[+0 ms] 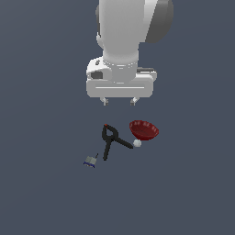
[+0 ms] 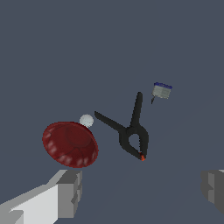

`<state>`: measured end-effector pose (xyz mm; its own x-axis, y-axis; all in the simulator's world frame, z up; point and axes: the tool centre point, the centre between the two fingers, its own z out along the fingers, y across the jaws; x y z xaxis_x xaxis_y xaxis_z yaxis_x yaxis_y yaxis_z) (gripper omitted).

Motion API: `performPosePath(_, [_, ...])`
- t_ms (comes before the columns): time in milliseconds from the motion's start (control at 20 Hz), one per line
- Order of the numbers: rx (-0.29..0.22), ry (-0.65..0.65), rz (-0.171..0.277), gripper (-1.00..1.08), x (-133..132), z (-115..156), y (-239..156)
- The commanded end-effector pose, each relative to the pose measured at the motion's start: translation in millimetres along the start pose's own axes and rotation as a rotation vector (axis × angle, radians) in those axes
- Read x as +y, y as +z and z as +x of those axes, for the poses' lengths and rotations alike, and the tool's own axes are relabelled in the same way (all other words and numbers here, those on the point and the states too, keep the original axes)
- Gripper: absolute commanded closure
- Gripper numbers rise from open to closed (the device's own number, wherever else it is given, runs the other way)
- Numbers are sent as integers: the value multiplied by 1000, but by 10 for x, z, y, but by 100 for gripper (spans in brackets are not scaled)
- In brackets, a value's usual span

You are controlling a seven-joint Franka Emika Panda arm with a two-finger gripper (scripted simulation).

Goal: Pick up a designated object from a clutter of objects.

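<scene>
So going from the exterior view's left: the tiny grey block [image 1: 90, 160] with the blue edge sits on the floor, off by itself, just beside the tip of one arm of the black clamp [image 1: 111, 140]. Next is the little white ball [image 1: 137, 143], right up against the red bowl [image 1: 144, 130], maybe touching, hard to tell. The bowl is tipped on its side and looks empty. The gripper [image 1: 119, 101] hangs above it all, fingers [image 2: 65, 192] spread wide, holding nothing.
</scene>
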<state>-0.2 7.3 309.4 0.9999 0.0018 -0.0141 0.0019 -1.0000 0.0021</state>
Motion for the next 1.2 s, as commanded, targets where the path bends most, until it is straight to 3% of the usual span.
performPosePath(0, [0, 0, 0, -92, 0, 0, 0])
performPosePath(600, [-4, -36, 17, -92, -93, 19, -44])
performPosePath(1150, [-1, 10, 22, -92, 67, 237, 231])
